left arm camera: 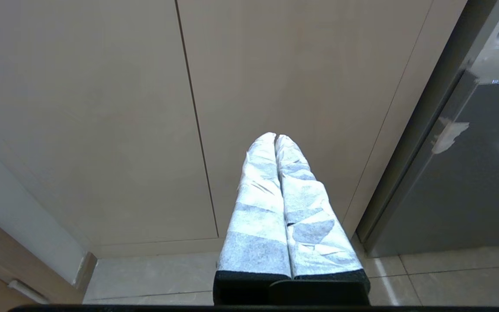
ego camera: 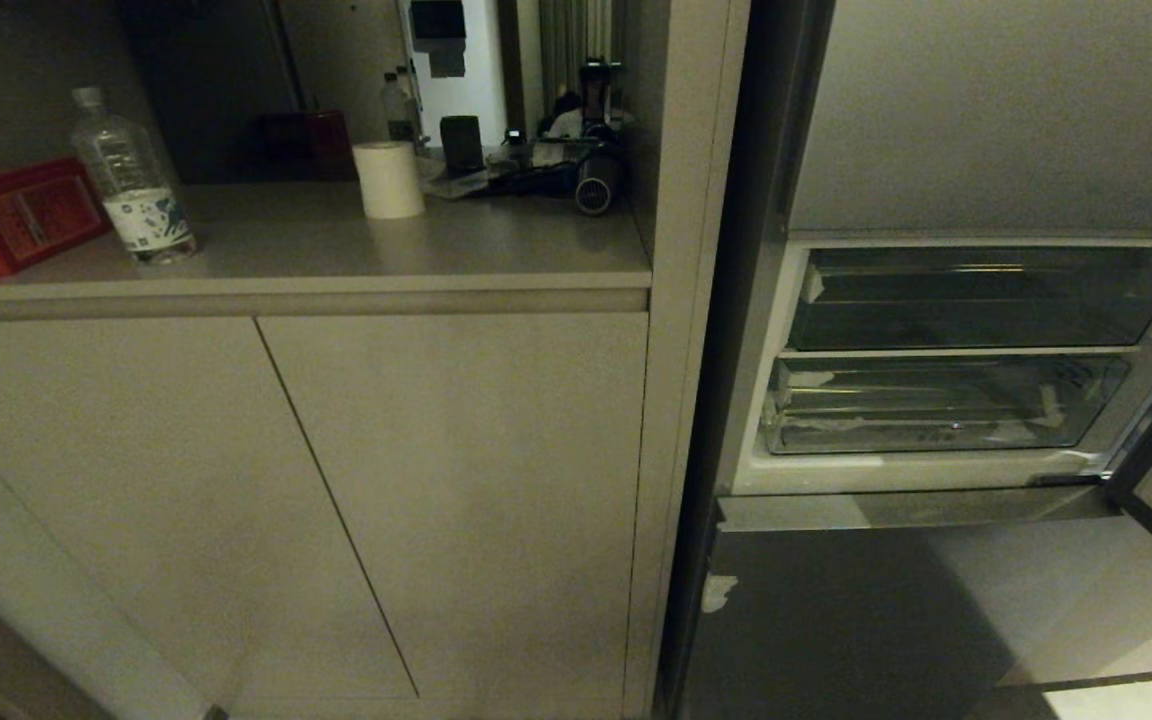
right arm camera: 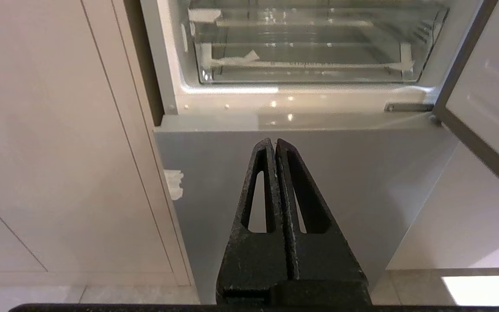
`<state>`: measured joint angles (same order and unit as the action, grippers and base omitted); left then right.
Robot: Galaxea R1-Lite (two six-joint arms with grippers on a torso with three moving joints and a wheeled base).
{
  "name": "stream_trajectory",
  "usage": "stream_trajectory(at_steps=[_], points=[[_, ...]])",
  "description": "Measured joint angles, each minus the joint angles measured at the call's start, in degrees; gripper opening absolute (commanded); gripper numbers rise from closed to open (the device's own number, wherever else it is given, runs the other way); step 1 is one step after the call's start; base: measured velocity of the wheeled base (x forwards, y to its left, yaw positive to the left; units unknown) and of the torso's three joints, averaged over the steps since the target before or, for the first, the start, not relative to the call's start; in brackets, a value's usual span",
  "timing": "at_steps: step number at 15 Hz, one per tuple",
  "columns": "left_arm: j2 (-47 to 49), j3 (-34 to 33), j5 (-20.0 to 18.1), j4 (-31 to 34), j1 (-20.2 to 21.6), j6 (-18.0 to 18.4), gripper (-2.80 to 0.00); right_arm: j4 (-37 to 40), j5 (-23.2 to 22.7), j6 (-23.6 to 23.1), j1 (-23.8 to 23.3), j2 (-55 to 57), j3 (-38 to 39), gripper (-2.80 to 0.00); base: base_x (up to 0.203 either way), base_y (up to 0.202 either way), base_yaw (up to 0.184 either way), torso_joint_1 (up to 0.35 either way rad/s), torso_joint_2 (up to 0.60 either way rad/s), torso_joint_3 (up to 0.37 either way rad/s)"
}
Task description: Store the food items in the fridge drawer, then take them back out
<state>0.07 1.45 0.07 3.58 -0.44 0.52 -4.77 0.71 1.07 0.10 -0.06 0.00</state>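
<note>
You can't read the lettering on the fridge drawer (ego camera: 936, 405) front. The red box (ego camera: 6, 215) runs off the left edge, and the clutter (ego camera: 536, 160) at the desk's far end stays indistinct.

The left gripper (left arm camera: 276, 138), fingers pressed together, hangs before beige cabinet doors (left arm camera: 275, 78).

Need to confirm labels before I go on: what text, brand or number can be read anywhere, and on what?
None can be read.
Red box: yellow print, too blurred.
Water bottle: label print too small.
Fridge drawer: faint lettering on the front, unreadable.
</note>
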Motion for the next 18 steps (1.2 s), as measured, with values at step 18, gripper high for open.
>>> stream_trajectory(at_steps=[18], points=[[0.0,0.0,0.0,0.0,0.0,0.0,-2.8,0.3,-1.0,-6.9,0.0,0.0,0.0,-2.8,0.0,0.0,0.0,-0.114,0.28,0.166]])
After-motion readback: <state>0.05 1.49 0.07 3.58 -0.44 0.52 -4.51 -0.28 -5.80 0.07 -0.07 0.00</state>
